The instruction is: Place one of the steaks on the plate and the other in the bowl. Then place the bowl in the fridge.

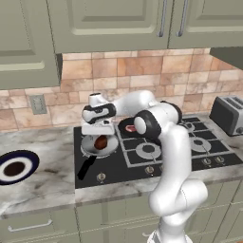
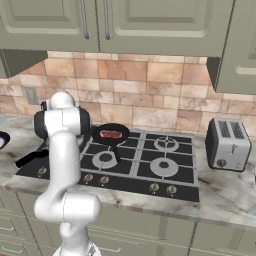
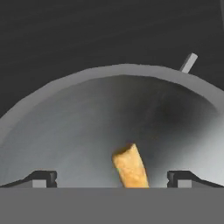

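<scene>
**Fingers spread over the silver pan**

The fingers (image 3: 43,177) are standing wide apart, gripping nothing, hovering above the silver pan (image 1: 112,146) holding the darker steak (image 1: 100,142). The black pan (image 2: 111,134) is carrying the pink steak (image 2: 111,133); the plate (image 1: 17,166) is sitting on the bench (image 1: 47,178).

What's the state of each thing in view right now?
gripper: open, fingers apart above the silver pan
silver pan: on the stove, dark steak inside
dark steak: in silver pan
black pan: on the stove, pink steak inside
pink steak: in black pan
plate: on counter, no steak on it
</scene>
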Available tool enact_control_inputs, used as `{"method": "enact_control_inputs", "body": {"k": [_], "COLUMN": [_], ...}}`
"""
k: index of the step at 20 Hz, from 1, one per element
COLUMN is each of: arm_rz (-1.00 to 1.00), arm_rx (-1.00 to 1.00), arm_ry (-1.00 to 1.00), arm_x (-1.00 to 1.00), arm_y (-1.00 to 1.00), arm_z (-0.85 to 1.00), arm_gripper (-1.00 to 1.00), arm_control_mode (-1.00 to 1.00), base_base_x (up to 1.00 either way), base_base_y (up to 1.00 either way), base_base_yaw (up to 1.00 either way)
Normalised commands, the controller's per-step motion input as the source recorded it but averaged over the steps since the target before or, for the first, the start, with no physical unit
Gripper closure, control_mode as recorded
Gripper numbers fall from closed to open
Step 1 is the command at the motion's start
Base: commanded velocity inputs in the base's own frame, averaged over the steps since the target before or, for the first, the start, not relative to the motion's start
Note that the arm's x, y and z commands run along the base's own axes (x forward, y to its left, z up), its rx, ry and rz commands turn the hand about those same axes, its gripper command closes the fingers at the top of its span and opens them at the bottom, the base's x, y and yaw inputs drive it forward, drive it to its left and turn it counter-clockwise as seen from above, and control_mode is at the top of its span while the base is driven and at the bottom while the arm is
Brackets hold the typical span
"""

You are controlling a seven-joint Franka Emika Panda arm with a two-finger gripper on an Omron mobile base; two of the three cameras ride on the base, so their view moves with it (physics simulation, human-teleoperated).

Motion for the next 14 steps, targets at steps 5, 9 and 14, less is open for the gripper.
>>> {"method": "enact_control_inputs", "body": {"k": [5,9,14], "arm_rz": [-0.12,-0.26,-0.30], "arm_rx": [0.00,0.00,0.03], "arm_ry": [0.01,0.00,0.00], "arm_x": [-0.06,-0.18,-0.14], "arm_y": [0.00,0.00,-0.02], "arm_z": [-0.32,-0.26,-0.22], "arm_gripper": [1.00,1.00,1.00], "arm_control_mode": [-1.00,-1.00,-1.00], "base_base_x": [0.00,0.00,0.00], "base_base_y": [0.00,0.00,0.00], "base_base_yaw": [0.00,0.00,0.00]}}
